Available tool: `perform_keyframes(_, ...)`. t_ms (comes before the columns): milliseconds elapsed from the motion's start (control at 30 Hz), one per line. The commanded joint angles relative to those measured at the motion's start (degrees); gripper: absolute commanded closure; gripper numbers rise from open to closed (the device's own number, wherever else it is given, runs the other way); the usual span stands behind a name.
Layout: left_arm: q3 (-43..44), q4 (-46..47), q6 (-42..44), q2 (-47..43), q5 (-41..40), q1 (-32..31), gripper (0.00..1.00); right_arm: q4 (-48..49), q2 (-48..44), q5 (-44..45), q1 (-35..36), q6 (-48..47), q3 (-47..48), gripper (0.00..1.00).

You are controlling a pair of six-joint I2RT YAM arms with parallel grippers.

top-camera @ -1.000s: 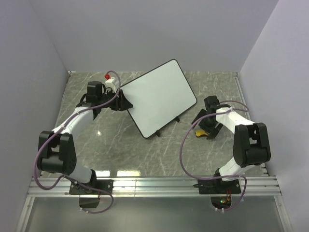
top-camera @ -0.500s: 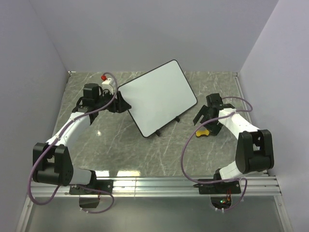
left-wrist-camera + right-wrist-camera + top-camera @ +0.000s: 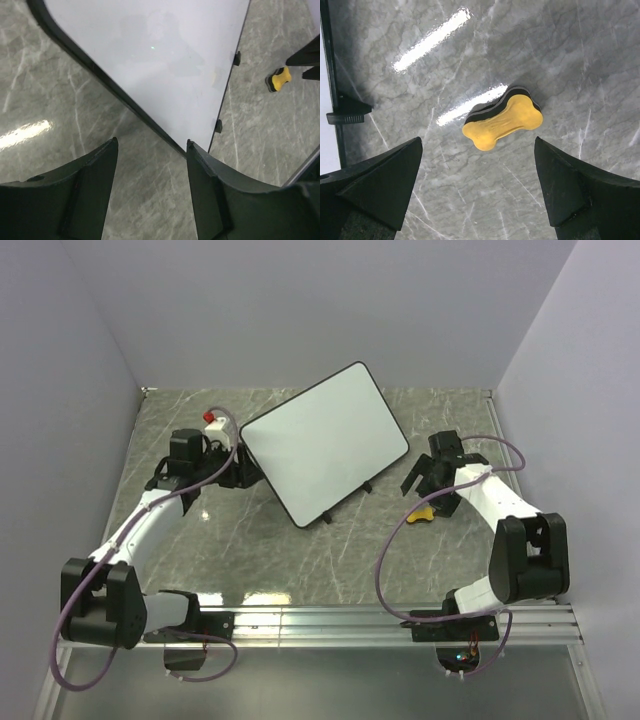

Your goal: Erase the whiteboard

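The whiteboard (image 3: 325,440) lies at an angle on the marble table, its white face blank; it also fills the top of the left wrist view (image 3: 165,60). My left gripper (image 3: 245,472) (image 3: 152,141) is open just off the board's left corner, with only table between its fingers. A yellow bone-shaped eraser (image 3: 422,513) (image 3: 502,122) with a dark base lies flat on the table to the right of the board. My right gripper (image 3: 432,483) (image 3: 478,140) hangs wide open above it, apart from it. The board's rim (image 3: 331,75) and one foot show at the left of the right wrist view.
Grey walls close in the table on the left, back and right. An aluminium rail (image 3: 320,618) carrying both arm bases runs along the near edge. The board's two small black feet (image 3: 367,487) stick out on its near-right side.
My left gripper has opened a little and drawn back to the left, off the board's corner. The right gripper has lifted away from the eraser, which lies free on the table.
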Motion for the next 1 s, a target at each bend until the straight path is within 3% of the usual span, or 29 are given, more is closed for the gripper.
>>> perform_keyframes(0, -1.1, -1.4, -0.3, -2.8, -3.7, -0.1, 0.37, 0.0, -2.6, 1.5, -0.3, -0.8, 1.8, 0.0)
perform_keyframes(267, -5.2, -7.7, -3.2, -10.6, -12.6, -0.3, 0.35, 0.5, -4.0, 0.4, -0.2, -1.3, 2.2, 0.0)
perform_keyframes(433, -1.0, -14.5, -5.3, -14.3, -19.2, -0.2, 0.32, 0.8, -6.8, -5.1, 0.8, -2.5, 5.3, 0.0)
perform_keyframes(467, -0.3, -15.6, -7.3, -14.9, -20.7, -0.2, 0.27, 1.0, -7.7, -6.3, 1.7, -3.1, 6.1, 0.0)
perform_keyframes(500, 1.3, -16.7, -8.2, -16.2, -22.5, -0.2, 0.16, 1.0, -8.3, -8.9, 2.1, -3.4, 8.1, 0.0)
perform_keyframes(567, 3.0, -19.9, -11.6, -17.4, -26.3, -0.2, 0.11, 0.5, -9.9, -11.5, 3.2, -4.2, 10.7, 0.0)
perform_keyframes(667, 7.1, -23.0, -14.8, -19.7, -27.0, -0.2, 0.01, -0.5, -13.7, -14.6, 5.4, -5.4, 16.7, 0.0)
perform_keyframes(800, 12.7, -25.9, -17.3, -21.8, -28.5, -0.3, 0.01, -0.9, -20.4, -15.5, 8.6, -7.7, 23.2, 0.0)
perform_keyframes(967, 14.9, -24.0, -16.4, -23.1, -26.4, -0.3, 0.01, -3.9, -29.5, -13.4, 8.9, -10.6, 22.0, 0.0)
